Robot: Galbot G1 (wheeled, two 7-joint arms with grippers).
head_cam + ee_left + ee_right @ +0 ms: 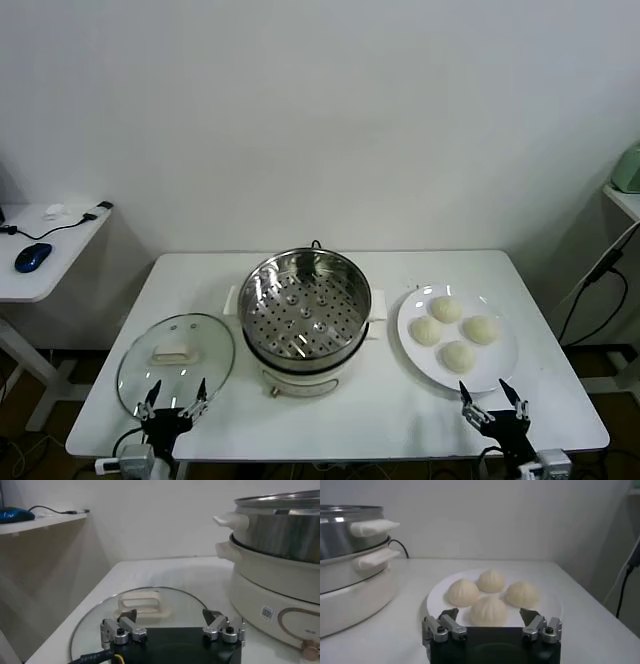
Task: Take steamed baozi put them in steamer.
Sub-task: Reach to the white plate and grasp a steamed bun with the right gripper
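Both end effectors wide open, empty: left end effector [174, 400], right end effector [494, 398].

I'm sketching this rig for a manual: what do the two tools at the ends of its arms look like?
Both look alike. The left tool and right tool each have a flat black body carrying two silver metal finger mounts with round bolts, ending in dark pointed tips. A black cable with a yellow core leaves the left one. No markings are legible.
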